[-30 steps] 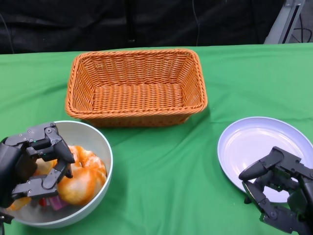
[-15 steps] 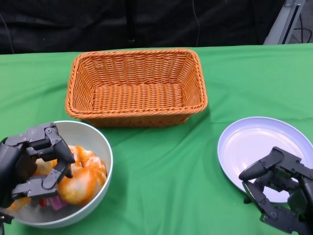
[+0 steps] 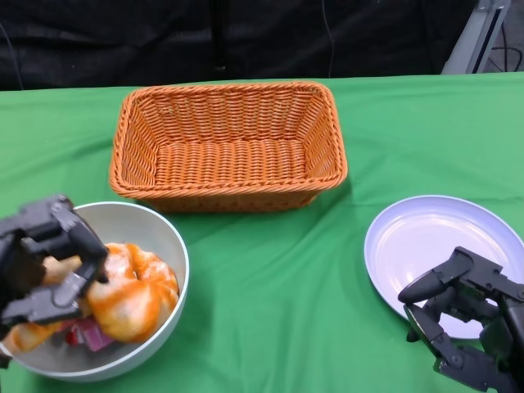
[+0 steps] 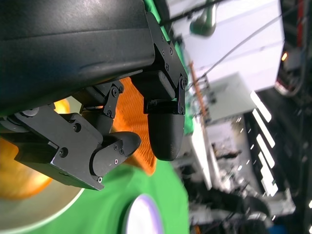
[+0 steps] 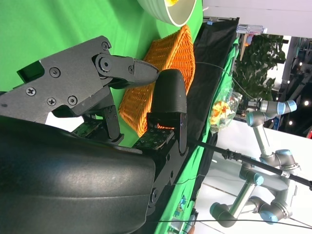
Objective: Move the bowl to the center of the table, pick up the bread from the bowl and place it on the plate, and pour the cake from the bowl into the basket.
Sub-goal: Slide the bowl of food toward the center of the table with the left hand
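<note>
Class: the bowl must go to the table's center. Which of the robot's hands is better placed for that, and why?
Left. The left hand is at the bowl, fingers over its rim. The right hand is across the table, over the plate.

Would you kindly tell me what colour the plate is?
The plate is pale lavender-white, clearest in the head view.

Both hands are matt black. The left hand [image 3: 45,270] has blocky, angular fingers [image 4: 73,146] studded with small round screws, and a smooth rounded shell behind them. The right hand [image 3: 471,327] is built alike, its fingers [image 5: 87,80] bearing cross-head screws, with green circuit boards visible beneath.
</note>
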Tool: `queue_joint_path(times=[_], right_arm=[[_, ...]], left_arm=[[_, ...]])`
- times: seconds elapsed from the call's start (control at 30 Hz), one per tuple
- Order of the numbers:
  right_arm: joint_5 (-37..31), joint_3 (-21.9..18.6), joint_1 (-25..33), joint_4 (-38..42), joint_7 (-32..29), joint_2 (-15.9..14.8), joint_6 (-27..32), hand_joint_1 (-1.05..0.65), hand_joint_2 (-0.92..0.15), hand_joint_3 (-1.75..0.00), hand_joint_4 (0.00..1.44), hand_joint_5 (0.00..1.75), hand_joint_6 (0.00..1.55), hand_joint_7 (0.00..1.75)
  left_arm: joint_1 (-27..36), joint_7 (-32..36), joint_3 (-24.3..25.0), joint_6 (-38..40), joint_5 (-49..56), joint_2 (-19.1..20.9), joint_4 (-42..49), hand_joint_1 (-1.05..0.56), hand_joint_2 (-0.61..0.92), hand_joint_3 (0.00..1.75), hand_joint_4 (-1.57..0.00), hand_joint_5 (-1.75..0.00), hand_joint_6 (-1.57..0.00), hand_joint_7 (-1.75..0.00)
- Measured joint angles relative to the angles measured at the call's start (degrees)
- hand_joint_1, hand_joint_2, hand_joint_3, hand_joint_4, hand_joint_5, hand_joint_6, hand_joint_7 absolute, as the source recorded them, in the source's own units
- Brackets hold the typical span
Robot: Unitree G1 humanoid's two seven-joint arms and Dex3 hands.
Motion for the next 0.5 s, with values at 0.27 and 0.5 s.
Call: queue_joint_path(times=[0.27, 0.5], right_arm=[[0.03, 0.12, 0.14, 0.00, -0.07, 0.00, -0.02, -0.28, -0.72, -0.63, 0.77, 1.49, 0.72, 1.17], [-0.25, 0.18, 0.27, 0.00, -0.27, 0.00, -0.05, -0.28, -0.72, -0.62, 0.77, 1.48, 0.71, 1.18]], left_arm=[[-4.96, 7.61, 5.13, -8.67, 2.78, -1.16, 6.41, -0.15, 0.70, 0.84, -0.75, -1.36, -0.82, -0.99], [-9.02, 25.87, 9.31, -10.52, 14.86, -0.03, 13.94, -0.27, 0.77, 0.69, -0.71, -1.10, -0.81, -0.66]])
